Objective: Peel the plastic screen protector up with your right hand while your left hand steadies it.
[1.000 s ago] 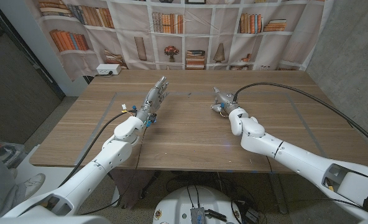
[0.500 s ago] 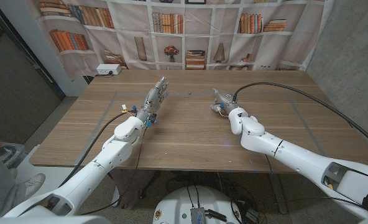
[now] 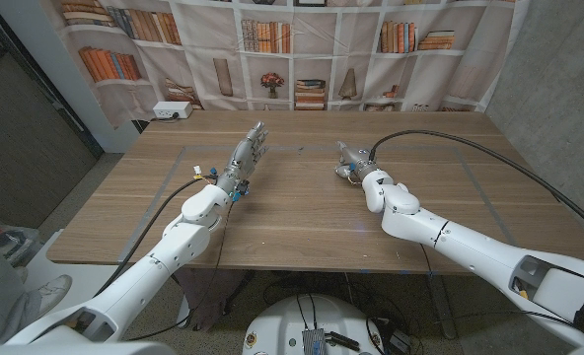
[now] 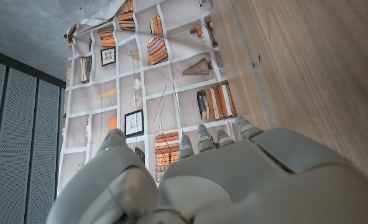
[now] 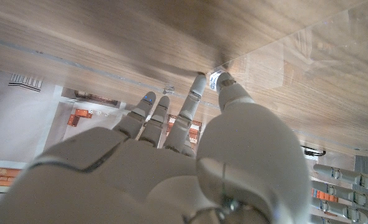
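Wooden tabletop with pale tape lines, printed bookshelf backdrop hung behind it, dark panelled wall on the left, grey concrete wall on the right, white box at the tabletop's far corner

White rounded arm shells, grey robot hand each side, black cables along forearms.

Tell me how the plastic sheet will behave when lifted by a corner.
Probably floppy: the sheet is thin, clear and lies flush on the table. Likely light, so it may slide unless steadied. Its glossy face looks slippery to pinch.
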